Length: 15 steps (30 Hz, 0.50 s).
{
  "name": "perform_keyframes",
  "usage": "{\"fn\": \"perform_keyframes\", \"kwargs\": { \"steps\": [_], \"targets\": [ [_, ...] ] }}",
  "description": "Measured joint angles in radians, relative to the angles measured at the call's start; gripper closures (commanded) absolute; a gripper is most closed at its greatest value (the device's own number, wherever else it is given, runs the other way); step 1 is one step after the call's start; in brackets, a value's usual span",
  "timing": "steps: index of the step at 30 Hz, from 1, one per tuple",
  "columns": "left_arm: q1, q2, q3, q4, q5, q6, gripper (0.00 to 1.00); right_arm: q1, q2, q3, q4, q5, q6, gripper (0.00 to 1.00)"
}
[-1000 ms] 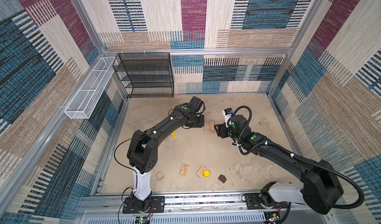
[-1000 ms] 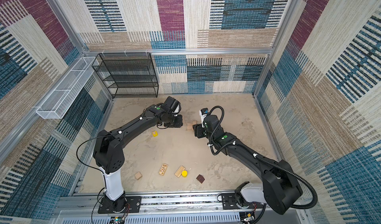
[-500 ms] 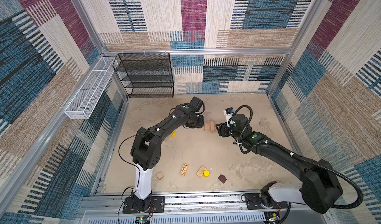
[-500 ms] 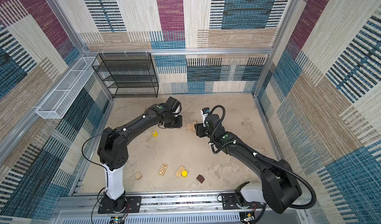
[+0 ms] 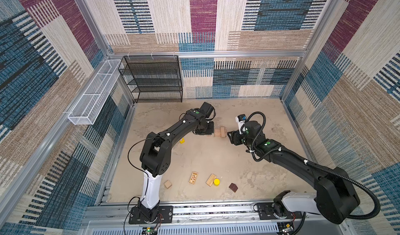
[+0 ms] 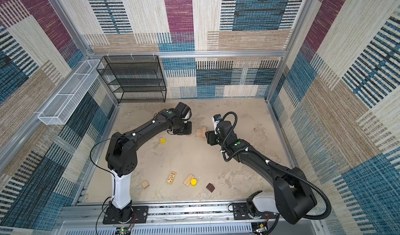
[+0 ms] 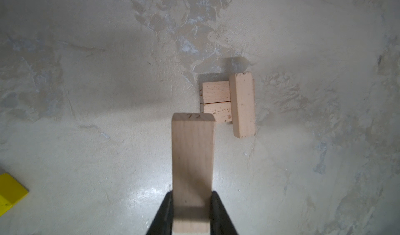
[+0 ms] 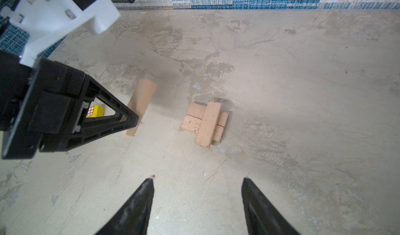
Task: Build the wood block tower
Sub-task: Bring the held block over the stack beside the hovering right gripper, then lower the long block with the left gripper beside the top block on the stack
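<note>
The wood block tower (image 5: 220, 132) (image 6: 201, 132) is two pale planks side by side with one plank (image 7: 242, 104) (image 8: 208, 123) crossed on top. My left gripper (image 7: 192, 194) (image 5: 204, 129) is shut on another pale plank (image 7: 192, 154) (image 8: 141, 102), held just left of the stack and above the floor. On the stack's right, my right gripper (image 8: 197, 179) (image 5: 232, 137) stands open and empty, low over the floor. Loose wood blocks lie apart: a yellow dotted cube (image 5: 182, 140) (image 8: 96, 111), a printed plank (image 5: 193, 177), a plain plank (image 5: 211, 179), a yellow cylinder (image 5: 216, 181), a dark brown block (image 5: 233, 187) and a tan cube (image 5: 168, 184).
A black wire shelf (image 5: 154, 78) stands against the back wall at the left. A white wire basket (image 5: 95, 93) hangs on the left wall. Patterned walls enclose the floor on three sides, and a metal rail (image 5: 205, 210) runs along the front.
The left arm's elbow and shoulder have shifted slightly while its gripper, still holding the plank, stays beside the stack. The right arm has moved slightly away from the stack.
</note>
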Motion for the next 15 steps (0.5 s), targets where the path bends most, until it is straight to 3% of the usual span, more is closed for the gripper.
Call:
{"fn": "perform_keyframes", "kwargs": {
  "steps": [15],
  "targets": [
    [0.000, 0.026, 0.016, 0.000, 0.019, 0.020, 1.00, 0.000, -0.050, 0.040, -0.040, 0.033, 0.010, 0.33]
  ]
}}
